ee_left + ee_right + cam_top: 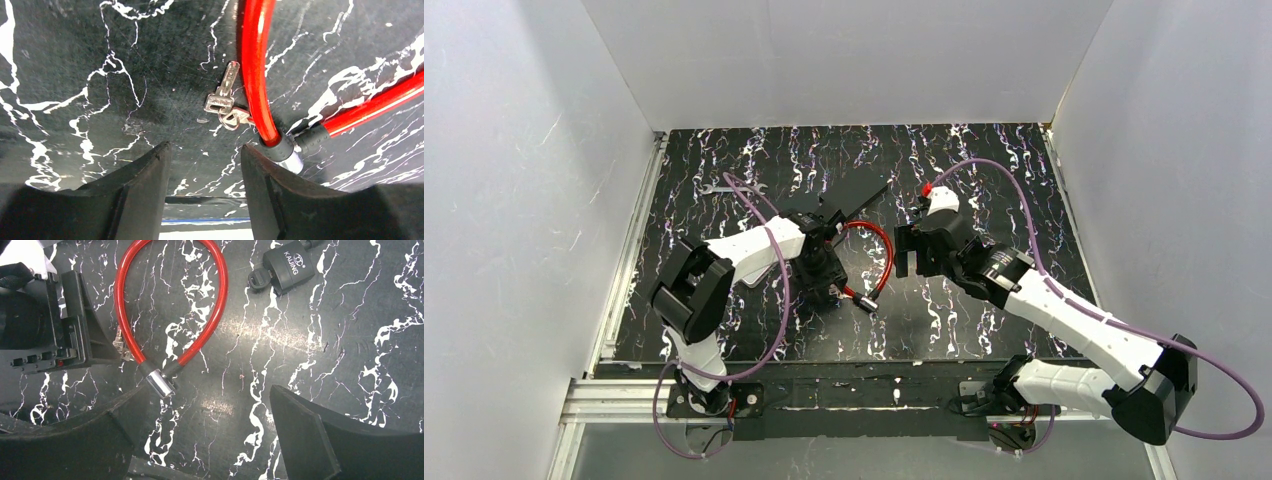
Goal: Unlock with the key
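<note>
Black fingers of the left gripper stand apart with nothing between them, above the tabletop. Just beyond their tips the tiny silvery metal key lies flat on its small ring, on the black, white-veined marbled table. It is just beside the glossy red cable loop, near the loop's silver metal end. The right gripper is spread wide and empty. A black lock body marked KAIJING lies apart from the loop.
</note>
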Available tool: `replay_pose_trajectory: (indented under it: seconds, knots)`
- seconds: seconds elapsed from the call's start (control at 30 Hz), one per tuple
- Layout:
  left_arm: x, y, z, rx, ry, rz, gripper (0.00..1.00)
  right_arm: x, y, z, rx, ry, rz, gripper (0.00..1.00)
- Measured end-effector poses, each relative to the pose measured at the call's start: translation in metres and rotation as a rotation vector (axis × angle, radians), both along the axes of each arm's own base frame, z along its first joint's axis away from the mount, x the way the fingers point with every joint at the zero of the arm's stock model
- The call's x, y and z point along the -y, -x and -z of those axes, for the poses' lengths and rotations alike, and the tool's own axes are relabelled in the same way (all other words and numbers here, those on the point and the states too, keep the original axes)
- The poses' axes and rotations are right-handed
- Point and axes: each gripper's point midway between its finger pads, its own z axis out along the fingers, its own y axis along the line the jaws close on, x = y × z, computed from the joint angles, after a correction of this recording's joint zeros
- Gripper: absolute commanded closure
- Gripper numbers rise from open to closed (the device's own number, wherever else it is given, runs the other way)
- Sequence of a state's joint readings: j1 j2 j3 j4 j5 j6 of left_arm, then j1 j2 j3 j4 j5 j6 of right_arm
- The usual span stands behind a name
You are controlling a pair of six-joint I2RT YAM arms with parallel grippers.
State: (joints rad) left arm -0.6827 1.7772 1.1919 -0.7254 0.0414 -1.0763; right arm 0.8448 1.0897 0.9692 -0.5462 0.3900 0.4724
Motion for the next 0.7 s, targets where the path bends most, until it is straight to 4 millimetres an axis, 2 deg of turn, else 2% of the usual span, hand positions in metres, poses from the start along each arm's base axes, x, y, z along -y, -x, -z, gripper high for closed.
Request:
replay_pose_trajectory:
  seconds: [0.3, 0.7]
  knots:
    - [0.007, -0.001, 0.008, -0.039, 0.011, -0.190, 0.56, 0.004, 0.003, -0.001, 0.001, 0.035, -0.028, 0.02]
    - [0.006, -0.007, 0.020, -0.036, -0.014, -0.285, 0.61, 0.006, 0.006, -0.002, 0.018, 0.077, -0.092, 0.02]
